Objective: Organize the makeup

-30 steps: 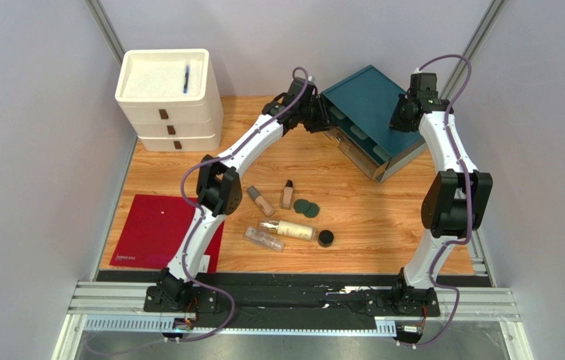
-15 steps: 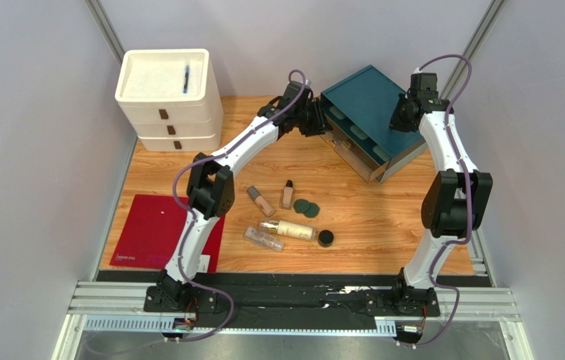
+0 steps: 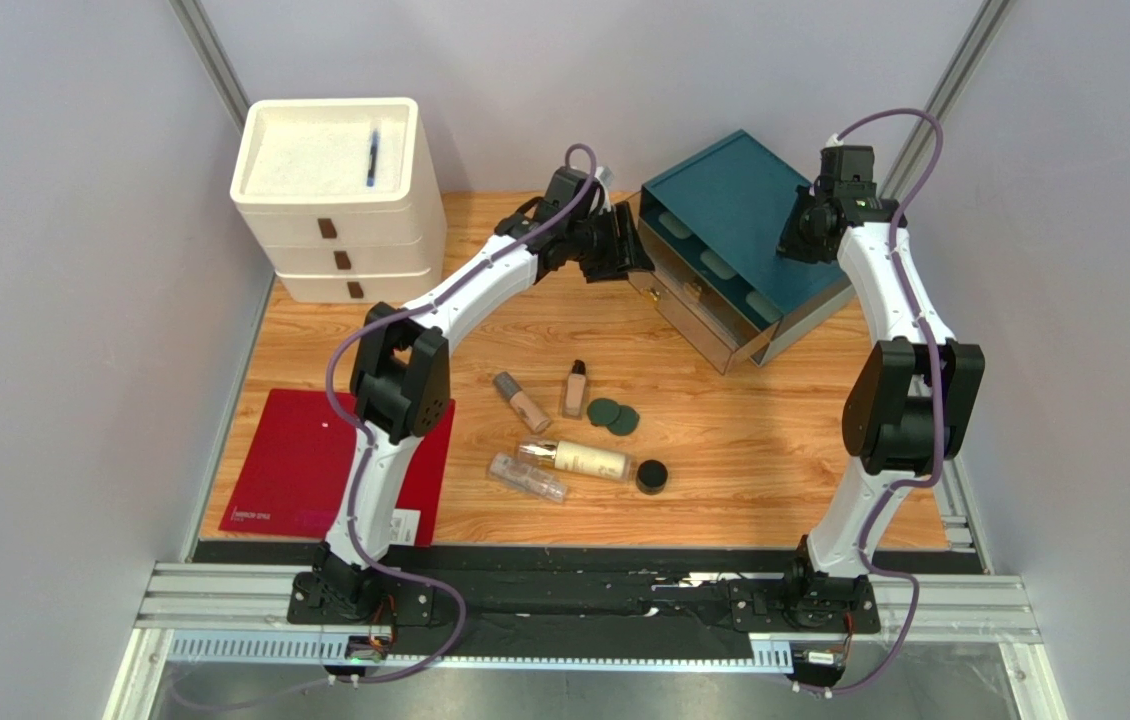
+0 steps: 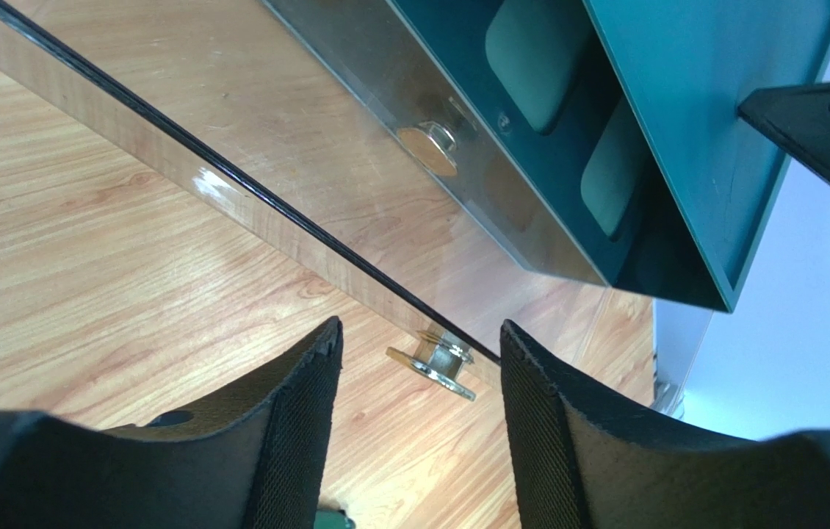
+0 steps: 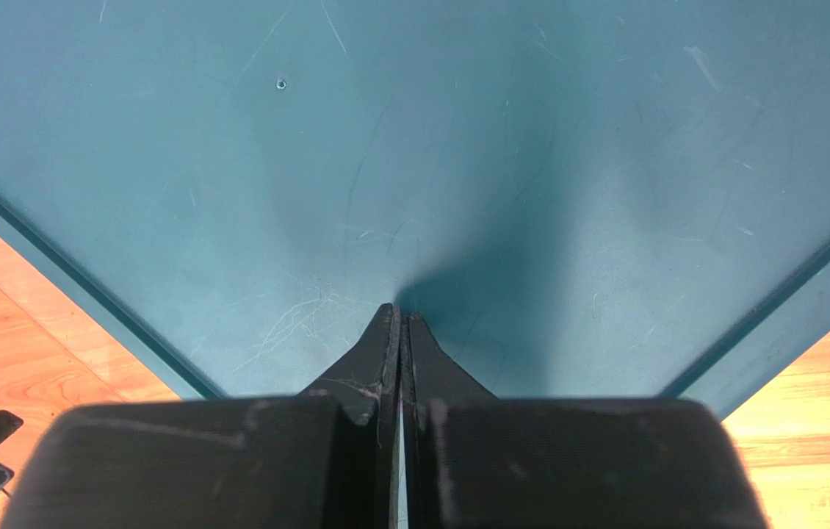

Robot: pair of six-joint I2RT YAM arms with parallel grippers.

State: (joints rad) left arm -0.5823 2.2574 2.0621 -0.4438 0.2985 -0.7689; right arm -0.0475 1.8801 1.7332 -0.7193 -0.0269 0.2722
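**Left gripper (image 3: 637, 258) open at the drawer knob; makeup not yet picked**

Top view. The left gripper sits at the front of the teal cabinet (image 3: 721, 188). The right gripper (image 3: 801, 237) is down on the cabinet's top. The makeup lies loose mid-way across the wooden table (image 3: 767, 435), well apart from both grippers:
- beige foundation bottle (image 3: 522, 402)
- second beige bottle (image 3: 576, 387)
- two dark-green discs (image 3: 604, 408), touching each other
- cream bottle (image 3: 579, 458)
- clear bottle (image 3: 526, 477), just beside the cream bottle
- black jar (image 3: 652, 476)

The beige bottle with the black cap stands upright; the other three bottles lie on their sides.

Left wrist view. The fingers (image 4: 298, 430) stand apart and grip nothing. The gold knob (image 4: 436, 364) of the clear-fronted drawer (image 4: 276, 209) shows in the gap, with clear space on either side. The drawer looks pulled out from the cabinet.

Right wrist view. The right gripper's fingers are pressed together with nothing between them, their tips at the teal top.

Handling, as a judgement:
- All pieces look light, rigid and smooth (glass or hard plastic, cannot tell which).
- The lying bottles will likely roll, so take each across the body at mid-length, square to its axis.
- The discs are thin and flat, so pinch across the diameter at the rim; a slip is likely.
- The jar is squat, so grip across its side wall.
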